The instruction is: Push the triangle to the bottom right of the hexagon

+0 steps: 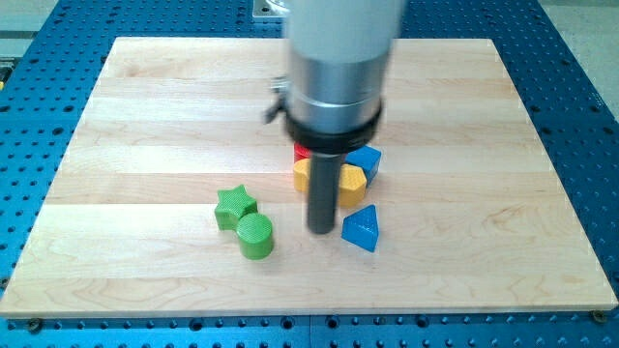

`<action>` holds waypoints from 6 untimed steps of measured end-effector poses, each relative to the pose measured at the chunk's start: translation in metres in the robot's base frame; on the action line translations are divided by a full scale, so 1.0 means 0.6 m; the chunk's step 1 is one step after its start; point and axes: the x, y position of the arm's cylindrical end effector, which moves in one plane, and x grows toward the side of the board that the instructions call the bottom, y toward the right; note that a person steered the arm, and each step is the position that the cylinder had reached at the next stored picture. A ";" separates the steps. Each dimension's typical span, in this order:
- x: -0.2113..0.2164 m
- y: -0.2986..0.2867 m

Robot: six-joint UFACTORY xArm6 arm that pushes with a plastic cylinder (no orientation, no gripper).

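A blue triangle [362, 229] lies on the wooden board [145, 126], just below and right of a yellow hexagon [348, 182] that the rod partly hides. My tip [321, 230] rests on the board just left of the blue triangle and below the hexagon, with a small gap to the triangle. A blue block [366, 159] sits at the hexagon's upper right, touching it. A red block [301, 152] peeks out at the hexagon's upper left, mostly hidden by the arm.
A green star [234, 205] and a green cylinder [255, 235] sit close together left of my tip. The arm's grey body [338, 58] covers the board's top middle. A blue perforated table [590, 145] surrounds the board.
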 end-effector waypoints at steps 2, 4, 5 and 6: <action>0.055 0.148; -0.019 0.187; -0.085 0.197; -0.154 0.170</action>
